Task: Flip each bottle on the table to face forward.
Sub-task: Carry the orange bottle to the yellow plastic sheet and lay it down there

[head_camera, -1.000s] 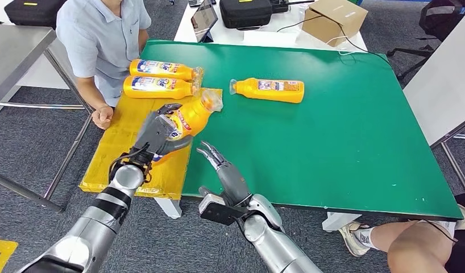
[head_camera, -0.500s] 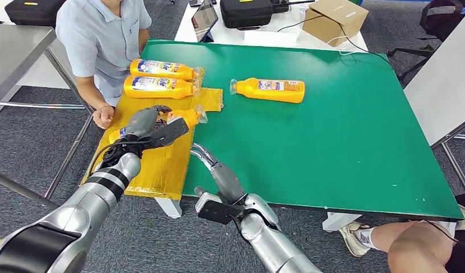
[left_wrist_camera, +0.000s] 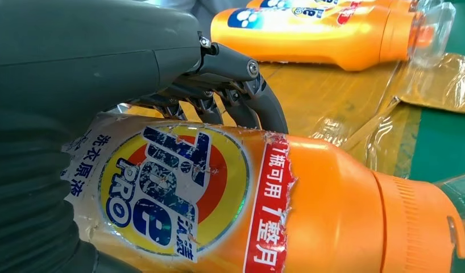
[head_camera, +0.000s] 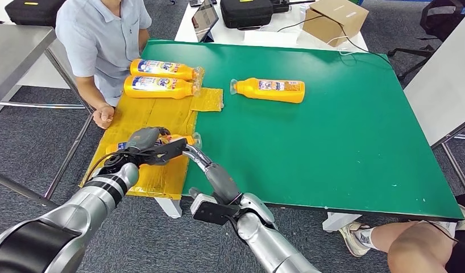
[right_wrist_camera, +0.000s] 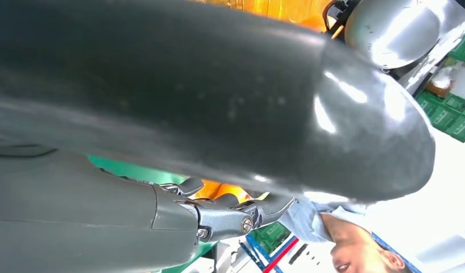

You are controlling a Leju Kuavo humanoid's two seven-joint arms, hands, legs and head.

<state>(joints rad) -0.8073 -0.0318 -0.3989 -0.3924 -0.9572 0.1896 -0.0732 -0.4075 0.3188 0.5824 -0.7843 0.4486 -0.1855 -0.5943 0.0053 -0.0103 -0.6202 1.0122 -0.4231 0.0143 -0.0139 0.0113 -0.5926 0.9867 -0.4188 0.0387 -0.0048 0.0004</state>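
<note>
Orange bottle point(head_camera: 179, 138) has dropped from tilted-up to lying at eight o'clock on the tabletop point(head_camera: 332, 142), label up, your left hand point(head_camera: 148, 142) still gripping it; right hand point(head_camera: 210, 173), empty with fingers apart, has closed in beside it

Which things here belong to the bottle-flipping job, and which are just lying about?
Job:
orange detergent bottle in the left hand
left hand
two orange bottles lying side by side
lone orange bottle on green

Lying about:
brown cardboard box
black case
tablet
</note>
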